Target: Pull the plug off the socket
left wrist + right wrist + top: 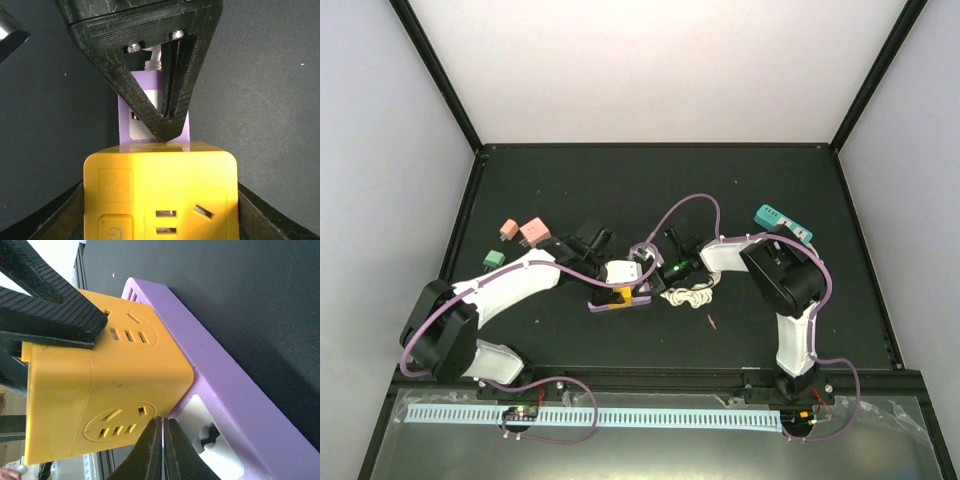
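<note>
A black bench (570, 180) lies inside pale walls, with both my arms reaching toward its middle. There the yellow socket cube (160, 190) sits at one end of a purple strip (235, 390), and the two are touching. I cannot tell how they join.

My left pincer (618, 290) is pinching the cube, with a dark finger (65, 215) against each side. From my right wrist I see one of those fingers lying flat on the cube's slotted face.

My right pincer (162, 440) is pressed together with nothing visible between the tips. It points down at the strip just beside the cube, over a white inset (220, 460) sunk in the purple frame.

A loose coil of white cable (690, 296) lies just to the right of the strip. Two pink blocks (533, 231) and a green block (492, 258) rest well to the left, near my left arm. A teal strip (772, 215) lies behind my right arm.
</note>
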